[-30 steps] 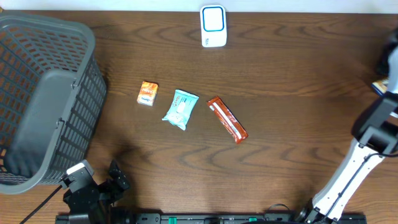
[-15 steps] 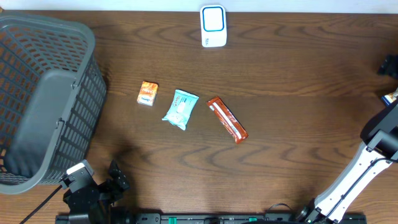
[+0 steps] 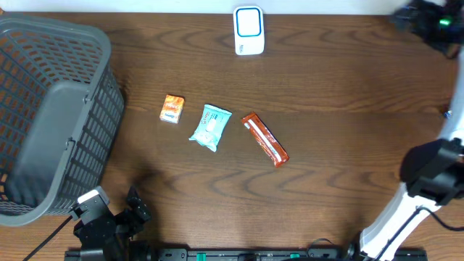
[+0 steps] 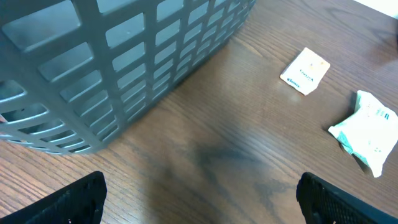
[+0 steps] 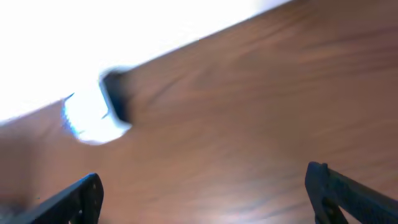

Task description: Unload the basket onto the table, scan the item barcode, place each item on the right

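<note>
Dark brown wood-grain table (image 3: 341,94) fills the overhead view. A grey plastic lattice basket (image 3: 51,116) takes up its left side. At the middle of the far edge sits a white scanner (image 3: 248,30) with a blue-framed face.

3 items lie in a row in the middle of the table, near one another but not touching: a small orange packet (image 3: 172,109), a pale teal pouch (image 3: 210,127) and a red-brown bar wrapper (image 3: 264,139), the last set at a slant. All 3 are well apart from both claws.

The left claw (image 4: 200,202) sits low at the front left corner, just beside the basket, its fingers spread wide with nothing between them. The right claw (image 5: 205,199) is up at the far right corner, blurred in the overhead view. Its fingers are also spread wide and empty. Its wrist camera, blurred too, shows the scanner as a white shape near the table's far edge.
</note>
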{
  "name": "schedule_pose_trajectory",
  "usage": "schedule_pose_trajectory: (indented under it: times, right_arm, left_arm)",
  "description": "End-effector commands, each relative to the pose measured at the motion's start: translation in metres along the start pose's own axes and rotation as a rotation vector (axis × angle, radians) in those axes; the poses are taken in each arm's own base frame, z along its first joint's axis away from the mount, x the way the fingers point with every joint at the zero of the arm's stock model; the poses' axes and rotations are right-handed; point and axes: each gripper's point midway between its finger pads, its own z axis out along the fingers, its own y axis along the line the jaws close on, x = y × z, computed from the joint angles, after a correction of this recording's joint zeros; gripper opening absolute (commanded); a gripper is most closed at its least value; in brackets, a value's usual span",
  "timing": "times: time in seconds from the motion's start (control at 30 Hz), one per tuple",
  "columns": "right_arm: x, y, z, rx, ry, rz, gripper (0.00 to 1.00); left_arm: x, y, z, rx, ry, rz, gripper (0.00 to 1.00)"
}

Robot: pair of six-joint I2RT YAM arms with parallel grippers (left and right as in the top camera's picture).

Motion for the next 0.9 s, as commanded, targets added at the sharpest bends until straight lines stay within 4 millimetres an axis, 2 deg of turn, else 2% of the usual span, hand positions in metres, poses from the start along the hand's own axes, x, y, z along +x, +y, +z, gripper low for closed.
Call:
schedule_pose_trajectory:
  times: [0.0, 0.03, 0.1, 0.2, 0.3, 0.4, 0.43, 0.5, 0.53, 0.63, 0.7, 0.87]
  right_arm:
    - [0.043, 0.085, 0.023, -0.166, 0.142, -0.122, 0.99]
    - [0.061, 0.104, 0.030, -0.186, 0.196, -0.161, 0.99]
    - [0.086, 0.129, 0.040, -0.211, 0.270, -0.206, 0.99]
    - [0.143, 0.173, 0.052, -0.270, 0.419, -0.387, 0.99]
    - [0.195, 0.196, 0.065, -0.254, 0.551, -0.575, 0.99]
    - [0.238, 0.196, 0.084, -0.104, 0.665, -0.704, 0.99]
    - [0.259, 0.194, 0.093, -0.040, 0.724, -0.749, 0.99]
    - [0.283, 0.192, 0.104, 0.032, 0.784, -0.794, 0.99]
    - [0.300, 0.183, 0.117, 0.161, 0.817, -0.840, 0.93]
    - [0.306, 0.166, 0.134, 0.416, 0.771, -0.856, 0.87]
    - [0.311, 0.160, 0.140, 0.517, 0.748, -0.862, 0.84]
    - [0.340, 0.163, 0.150, 0.553, 0.787, -0.911, 0.84]
  left_arm:
    - [-0.001, 0.001, 0.000, -0.007, -0.004, -0.003, 0.98]
    - [-0.001, 0.001, 0.000, -0.007, -0.004, -0.003, 0.98]
    - [-0.001, 0.001, 0.000, -0.007, -0.004, -0.003, 0.98]
    - [-0.001, 0.001, 0.000, -0.007, -0.004, -0.003, 0.98]
    - [-0.001, 0.001, 0.000, -0.007, -0.004, -0.003, 0.98]
    - [-0.001, 0.001, 0.000, -0.007, -0.004, -0.003, 0.98]
    - [-0.001, 0.001, 0.000, -0.007, -0.004, -0.003, 0.98]
    - [-0.001, 0.001, 0.000, -0.007, -0.004, -0.003, 0.98]
    - [-0.001, 0.001, 0.000, -0.007, -0.004, -0.003, 0.98]
    - [-0.001, 0.001, 0.000, -0.007, -0.004, -0.003, 0.98]
    - [-0.001, 0.001, 0.000, -0.007, -0.004, -0.003, 0.98]
    - [-0.001, 0.001, 0.000, -0.007, -0.004, -0.003, 0.98]
